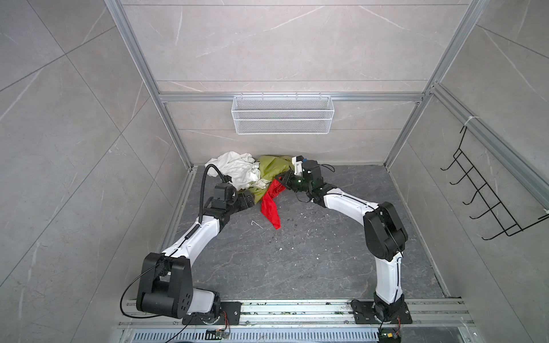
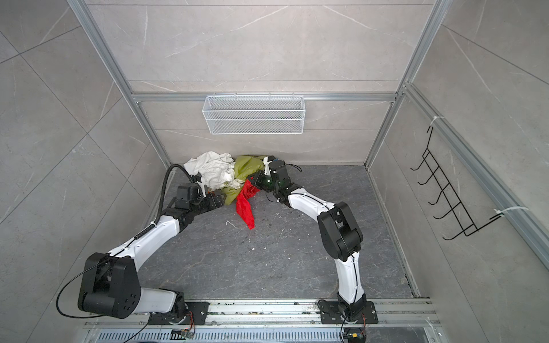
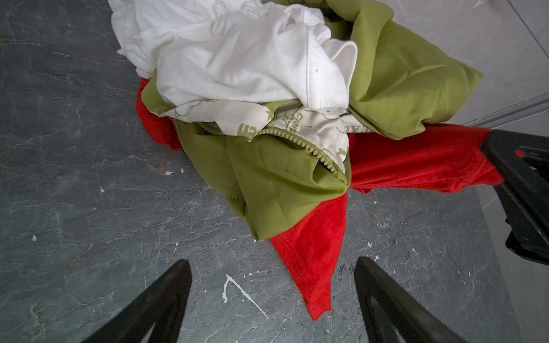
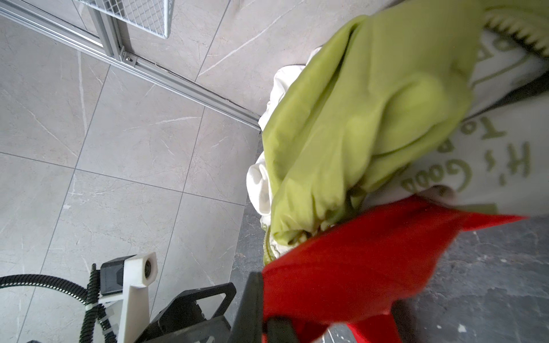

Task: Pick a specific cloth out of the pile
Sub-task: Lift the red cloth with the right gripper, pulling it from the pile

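Observation:
The pile of white, olive-green and cream printed cloths lies against the back wall, left of centre. The red cloth comes out from under it and trails toward me on the dark floor. My right gripper is shut on the cloth's upper part, beside the olive fabric, and the red cloth bunches up from its jaws. My left gripper is open low over the floor in front of the pile. The cloth's pointed corner lies between its fingers, touching neither. The right gripper shows there too.
A white wire basket hangs on the back wall above the pile. A black hook rack is on the right wall. Aluminium frame posts stand at the corners. The dark floor carries white specks.

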